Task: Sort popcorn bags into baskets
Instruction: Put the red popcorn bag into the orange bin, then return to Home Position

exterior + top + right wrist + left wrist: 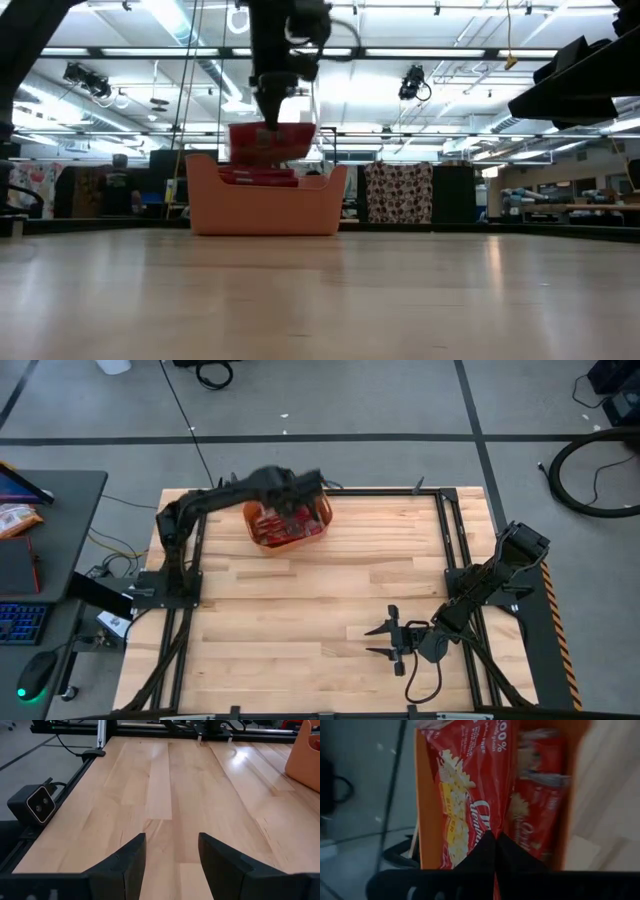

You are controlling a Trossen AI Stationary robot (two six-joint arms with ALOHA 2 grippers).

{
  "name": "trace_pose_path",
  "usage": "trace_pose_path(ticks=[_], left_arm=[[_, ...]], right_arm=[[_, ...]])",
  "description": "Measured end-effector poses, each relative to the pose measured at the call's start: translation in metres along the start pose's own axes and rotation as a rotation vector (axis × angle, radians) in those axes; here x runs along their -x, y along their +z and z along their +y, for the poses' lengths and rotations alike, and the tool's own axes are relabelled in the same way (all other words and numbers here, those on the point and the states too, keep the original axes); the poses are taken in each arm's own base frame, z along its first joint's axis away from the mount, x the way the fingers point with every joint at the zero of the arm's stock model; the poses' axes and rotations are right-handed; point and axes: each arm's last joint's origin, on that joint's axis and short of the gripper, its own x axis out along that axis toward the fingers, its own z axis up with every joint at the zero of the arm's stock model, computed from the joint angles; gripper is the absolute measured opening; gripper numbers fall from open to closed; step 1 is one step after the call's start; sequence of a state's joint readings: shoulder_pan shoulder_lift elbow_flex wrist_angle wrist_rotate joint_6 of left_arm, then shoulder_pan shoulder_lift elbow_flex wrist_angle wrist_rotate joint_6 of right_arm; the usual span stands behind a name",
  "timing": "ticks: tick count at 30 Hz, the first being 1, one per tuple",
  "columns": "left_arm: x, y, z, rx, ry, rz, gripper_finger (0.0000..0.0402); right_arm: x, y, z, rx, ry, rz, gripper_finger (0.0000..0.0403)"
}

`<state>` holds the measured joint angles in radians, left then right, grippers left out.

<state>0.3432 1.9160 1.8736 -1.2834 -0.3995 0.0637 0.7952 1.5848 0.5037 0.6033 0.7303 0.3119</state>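
Observation:
The orange basket (288,520) stands near the table's far edge and holds several red popcorn bags (540,815); in the low view their edges show above the basket's rim (265,185). My left gripper (270,120) hangs over the basket, shut on one red popcorn bag (270,142) that hovers just above the packed ones. My right gripper (388,640) rests open low over the table near its near right corner, away from the basket. My left gripper pinches the red popcorn bag by one end (492,827) between its two fingers (480,852), coming from above and pointing down. The bag hangs below the fingers over the basket's opening, lifted clear of the rim in the low view.
Bare wood fills the table's middle and near side (165,795). A black frame with rails (455,540) runs round the table. A small camera box (37,805) sits at the table's edge by my right gripper. A desk with a keyboard (20,620) stands off the left side.

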Motion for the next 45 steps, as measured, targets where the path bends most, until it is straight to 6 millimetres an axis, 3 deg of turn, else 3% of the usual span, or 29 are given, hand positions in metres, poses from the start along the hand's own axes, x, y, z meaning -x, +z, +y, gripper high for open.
trace_pose_path(ticks=[5,10,17,23,31,41,45], left_arm=[[-0.015,-0.007,0.033,0.021,-0.090,0.049,0.0000],[-0.030,-0.014,0.043,0.021,-0.199,0.075,0.0000],[-0.059,-0.030,0.034,-0.010,-0.244,0.179,0.0002],[-0.068,-0.029,0.014,-0.028,-0.254,0.162,0.0068],[-0.062,-0.023,0.000,-0.034,-0.150,0.119,0.0151],[-0.026,-0.026,0.005,0.029,-0.200,-0.022,0.0136],[-0.022,-0.028,-0.008,0.019,-0.285,-0.166,0.0123]], right_arm=[[0.000,-0.002,-0.001,0.013,-0.010,0.011,0.0185],[-0.001,-0.002,-0.003,0.018,-0.023,0.022,0.0185],[-0.001,-0.003,-0.003,0.020,-0.023,0.023,0.0185],[-0.001,-0.003,-0.003,0.019,-0.023,0.024,0.0185],[-0.001,-0.004,-0.002,0.008,-0.022,0.031,0.0185],[0.013,0.000,0.001,0.009,-0.051,0.022,0.0177],[0.020,0.000,0.000,0.018,-0.076,0.037,0.0168]])
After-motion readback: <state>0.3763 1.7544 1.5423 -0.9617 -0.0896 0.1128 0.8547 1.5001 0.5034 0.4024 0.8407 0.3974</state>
